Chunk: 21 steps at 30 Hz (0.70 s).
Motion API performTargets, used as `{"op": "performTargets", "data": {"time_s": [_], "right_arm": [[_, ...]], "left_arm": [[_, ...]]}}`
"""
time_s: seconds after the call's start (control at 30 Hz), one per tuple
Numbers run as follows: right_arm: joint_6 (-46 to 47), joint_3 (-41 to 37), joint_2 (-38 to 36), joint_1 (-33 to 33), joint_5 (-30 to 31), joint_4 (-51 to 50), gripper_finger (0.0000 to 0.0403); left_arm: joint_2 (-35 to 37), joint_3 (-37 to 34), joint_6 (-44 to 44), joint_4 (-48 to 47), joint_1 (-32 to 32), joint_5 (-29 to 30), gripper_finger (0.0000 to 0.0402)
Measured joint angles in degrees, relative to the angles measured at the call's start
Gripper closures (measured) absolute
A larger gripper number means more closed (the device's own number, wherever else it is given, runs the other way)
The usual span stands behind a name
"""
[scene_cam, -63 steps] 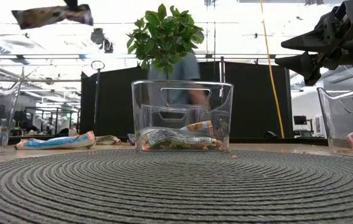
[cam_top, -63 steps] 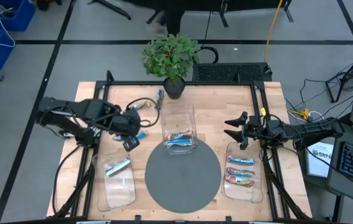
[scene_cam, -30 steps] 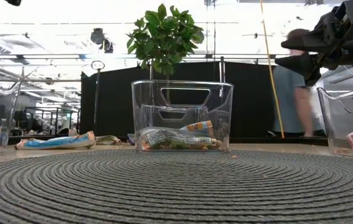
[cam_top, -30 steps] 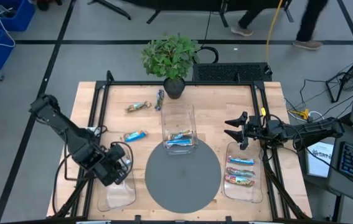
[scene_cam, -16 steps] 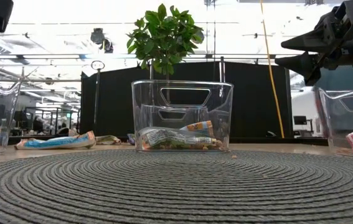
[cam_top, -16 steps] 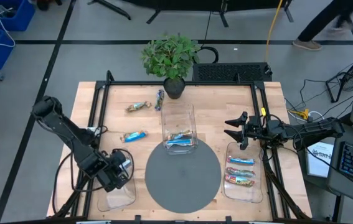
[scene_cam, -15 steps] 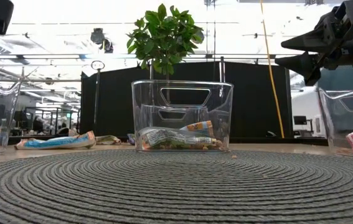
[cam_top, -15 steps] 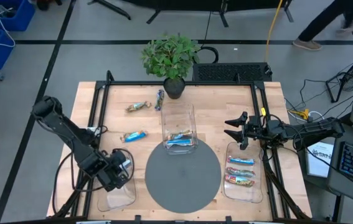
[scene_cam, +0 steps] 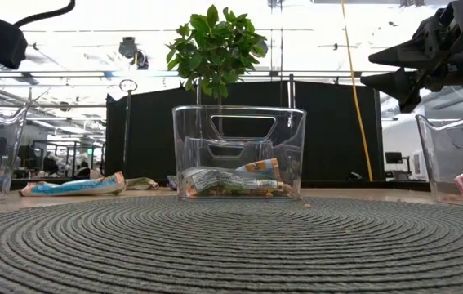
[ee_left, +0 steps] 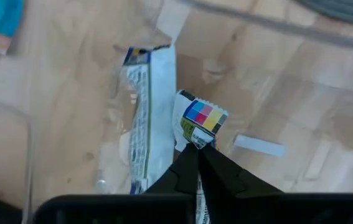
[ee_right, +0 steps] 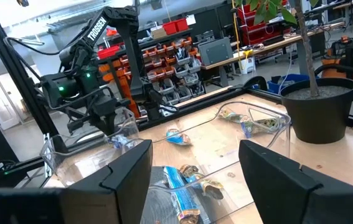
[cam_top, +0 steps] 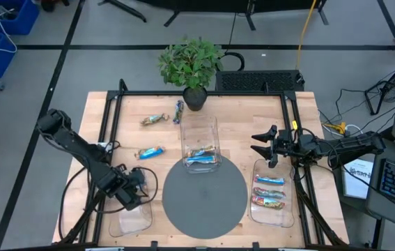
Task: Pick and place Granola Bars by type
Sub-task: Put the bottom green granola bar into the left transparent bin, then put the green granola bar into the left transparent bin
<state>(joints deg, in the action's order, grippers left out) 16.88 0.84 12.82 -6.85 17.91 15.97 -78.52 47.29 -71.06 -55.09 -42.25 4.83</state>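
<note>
Under left gripper [ee_left: 196,163], half-hidden bar [ee_left: 198,120].

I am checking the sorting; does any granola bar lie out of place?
Yes: three bars lie loose on the bare wood, outside every tray: a blue bar, a brown-gold bar and a bar beside the plant pot.

Left gripper [ee_left: 196,160] pinches a silver-white bar [ee_left: 199,119] beside another [ee_left: 146,112].

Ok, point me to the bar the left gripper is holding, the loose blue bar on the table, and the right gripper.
silver-white bar [ee_left: 198,121], left wrist view, its colour-block end.
loose blue bar [cam_top: 150,152], high view, wrapper middle.
right gripper [cam_top: 258,143], high view, gap between its open fingertips.
</note>
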Motion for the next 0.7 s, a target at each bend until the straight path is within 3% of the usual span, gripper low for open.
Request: {"op": "performTargets", "data": {"time_s": [0.47,0.7], "right_arm": [[0.00,-0.01,-0.01,0.00,-0.01,0.00,0.0170],[0.00,-0.02,-0.01,0.02,-0.01,0.00,0.0170]], "left_arm": [[0.37,0.00,4.37,6.72,2.28,-1.68,0.0230],[5.70,0.03,7.07,10.48,6.44,-3.92,0.0184]]}}
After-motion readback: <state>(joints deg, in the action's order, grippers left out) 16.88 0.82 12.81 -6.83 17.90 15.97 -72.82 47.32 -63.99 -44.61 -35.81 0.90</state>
